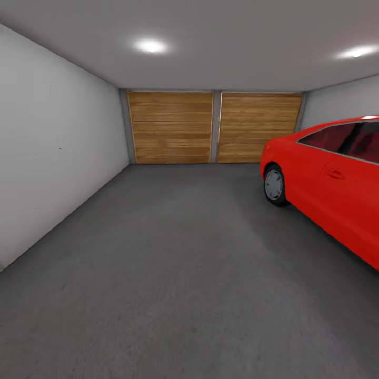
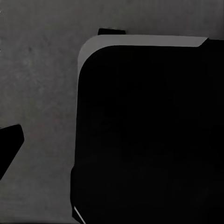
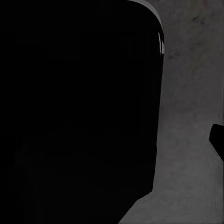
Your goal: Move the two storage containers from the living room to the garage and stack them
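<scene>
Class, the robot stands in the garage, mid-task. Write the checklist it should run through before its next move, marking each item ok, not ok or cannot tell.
1. In the garage: ok; red car and wooden doors ahead.
2. Concrete floor with open room for stacking: ok.
3. Containers in sight: not ok.
4. Grippers holding anything: cannot tell; wrist views show dark bodywork over floor.
5. Car well off to the right: ok.

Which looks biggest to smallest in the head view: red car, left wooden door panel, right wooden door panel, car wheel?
1. red car, though it is nearest the camera and cut off at the frame edge.
2. left wooden door panel and right wooden door panel: look alike, not ranked.
3. car wheel, smallest.
</scene>
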Motion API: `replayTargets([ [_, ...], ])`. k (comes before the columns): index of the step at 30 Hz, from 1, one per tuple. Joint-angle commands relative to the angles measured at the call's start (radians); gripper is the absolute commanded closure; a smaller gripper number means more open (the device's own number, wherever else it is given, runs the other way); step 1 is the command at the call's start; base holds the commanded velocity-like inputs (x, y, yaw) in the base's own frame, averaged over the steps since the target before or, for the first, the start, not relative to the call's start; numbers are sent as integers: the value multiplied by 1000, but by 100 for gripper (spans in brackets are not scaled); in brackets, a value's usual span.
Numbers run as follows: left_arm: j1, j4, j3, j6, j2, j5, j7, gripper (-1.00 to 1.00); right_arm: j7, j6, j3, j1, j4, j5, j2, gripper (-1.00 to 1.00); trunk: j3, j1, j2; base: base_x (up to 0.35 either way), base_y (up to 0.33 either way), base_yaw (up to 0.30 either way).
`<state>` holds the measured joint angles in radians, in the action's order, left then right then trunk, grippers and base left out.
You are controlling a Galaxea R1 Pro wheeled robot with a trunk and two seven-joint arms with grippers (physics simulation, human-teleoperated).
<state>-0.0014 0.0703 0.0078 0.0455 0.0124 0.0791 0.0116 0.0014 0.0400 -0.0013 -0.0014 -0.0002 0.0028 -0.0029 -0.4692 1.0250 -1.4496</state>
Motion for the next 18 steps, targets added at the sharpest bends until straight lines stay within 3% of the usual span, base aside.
replayTargets([
  [1, 0, 0, 0, 2, 0, 8, 1, -100, 0, 3, 0, 0, 0, 0, 0, -100, -1, 0, 0, 0, 0, 276],
  [18, 0, -1, 1, 2, 0, 10, 1, -100, 0, 3, 0, 0, 0, 0, 0, -100, -1, 0, 0, 0, 0, 276],
])
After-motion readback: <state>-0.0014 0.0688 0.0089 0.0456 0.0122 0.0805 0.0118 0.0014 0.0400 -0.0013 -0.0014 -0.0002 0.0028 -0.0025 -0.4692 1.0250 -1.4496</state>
